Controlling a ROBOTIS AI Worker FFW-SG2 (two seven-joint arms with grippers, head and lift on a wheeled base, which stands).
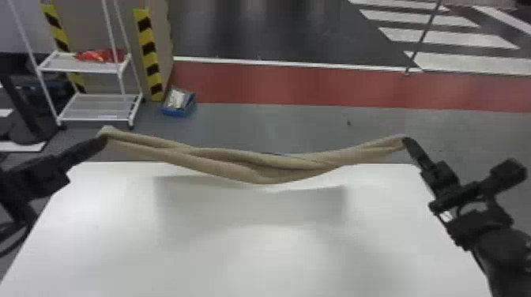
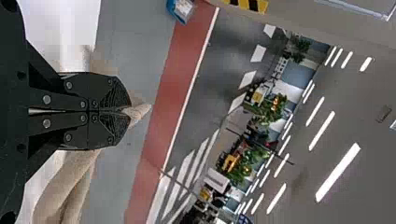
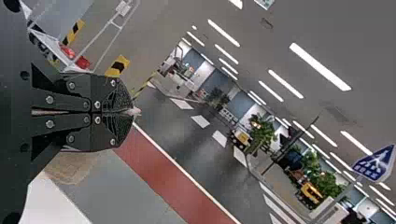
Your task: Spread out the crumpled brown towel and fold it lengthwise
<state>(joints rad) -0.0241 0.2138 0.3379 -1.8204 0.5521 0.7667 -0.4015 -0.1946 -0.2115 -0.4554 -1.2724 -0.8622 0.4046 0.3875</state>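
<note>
Two black grippers suspend a brown towel [image 1: 221,166] by its opposite ends above the far part of a white counter [image 1: 268,252], where a broad, soft shadow falls on the bare surface. The left gripper [image 1: 103,139] is closed on one end of the cloth; in the left wrist view, the left gripper [image 2: 127,112] has its fingers pressed narrowly together, a pale tip of fabric poking out past them. At the opposite end, the right gripper [image 1: 405,141] pinches the other end, and in the right wrist view a small bit of cloth shows just beyond the tips of its closed fingers [image 3: 119,98]. Between the two, the towel hangs in a long, shallow sag, bunched into rope-like folds that lie against one another, lowest near its middle. On the floor behind the counter stand a white wheeled rack [image 1: 81,71] bearing a red item [image 1: 104,55] and, beside it, a blue box [image 1: 174,113].
</note>
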